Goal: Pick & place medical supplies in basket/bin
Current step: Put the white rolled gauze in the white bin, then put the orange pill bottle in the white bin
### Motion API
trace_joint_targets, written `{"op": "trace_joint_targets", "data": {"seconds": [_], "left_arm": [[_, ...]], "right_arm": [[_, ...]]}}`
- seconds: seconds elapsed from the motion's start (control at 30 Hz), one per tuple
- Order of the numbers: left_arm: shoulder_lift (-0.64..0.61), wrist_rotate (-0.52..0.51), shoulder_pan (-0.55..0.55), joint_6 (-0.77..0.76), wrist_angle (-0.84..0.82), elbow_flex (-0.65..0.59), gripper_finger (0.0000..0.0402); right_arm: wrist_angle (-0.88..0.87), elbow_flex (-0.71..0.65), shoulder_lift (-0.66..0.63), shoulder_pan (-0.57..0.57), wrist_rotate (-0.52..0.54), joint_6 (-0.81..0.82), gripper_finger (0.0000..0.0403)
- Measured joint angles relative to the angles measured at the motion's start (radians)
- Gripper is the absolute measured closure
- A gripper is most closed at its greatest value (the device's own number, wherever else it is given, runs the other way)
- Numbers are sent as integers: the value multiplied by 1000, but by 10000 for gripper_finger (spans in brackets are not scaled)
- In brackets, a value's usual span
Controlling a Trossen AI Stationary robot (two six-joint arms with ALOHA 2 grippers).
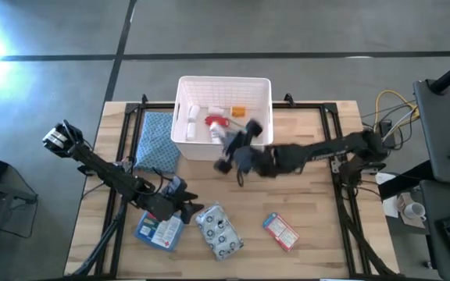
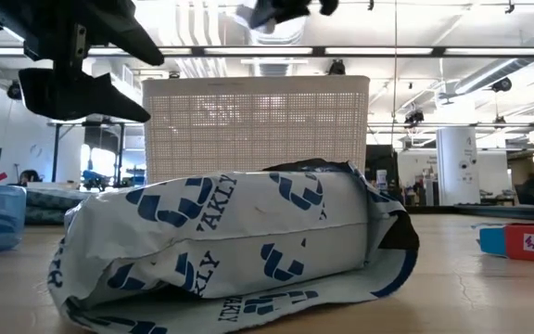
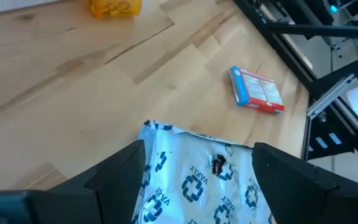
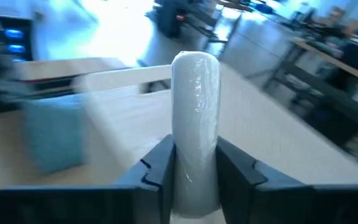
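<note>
The white slotted basket (image 1: 223, 117) stands at the table's far middle and holds white bottles (image 1: 192, 117), a red tube (image 1: 217, 121) and an orange item (image 1: 238, 112). My right gripper (image 1: 233, 148) hovers at the basket's near right corner, shut on a white plastic-wrapped roll (image 4: 196, 112). My left gripper (image 3: 199, 148) is open near the front edge, with a finger on either side of one end of the grey-white spotted pouch (image 1: 219, 230) and above it. The pouch lies flat on the table. A blue packet (image 1: 160, 229) and a red-white packet (image 1: 280, 231) also lie flat. My right gripper pinches the white roll between its two fingers (image 4: 160, 162), on the roll's rear part (image 4: 194, 168). The roll lies along the fingers, and its free end (image 4: 196, 65) sticks out well past their tips. It is lifted clear, high above the table (image 2: 281, 11).
A blue checked cloth (image 1: 156, 140) lies left of the basket. Black frame rails run along both table sides (image 1: 342, 195). Bare wood lies between the basket and the front items. Cables and a side table stand right of the table (image 1: 397, 117).
</note>
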Motion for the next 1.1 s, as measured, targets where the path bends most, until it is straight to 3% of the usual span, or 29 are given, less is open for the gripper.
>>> {"op": "trace_joint_targets", "data": {"seconds": [0.17,0.3,0.43,0.53,0.7,1.1], "left_arm": [[0,-1,-17,10,10,3,127],[0,-1,-42,32,16,22,127],[0,-2,-55,23,11,23,127],[0,-3,-55,1,9,19,127],[0,-30,-54,-2,11,12,127],[0,-51,-13,19,16,-2,127]], "right_arm": [[-131,1,-60,-151,-29,73,260],[-221,-1,-81,-275,-162,190,195],[-252,2,-88,-323,-293,227,138],[-246,3,-88,-293,-357,206,112],[-318,2,-90,-184,-358,152,98],[-724,-1,-112,46,-341,487,126]]}}
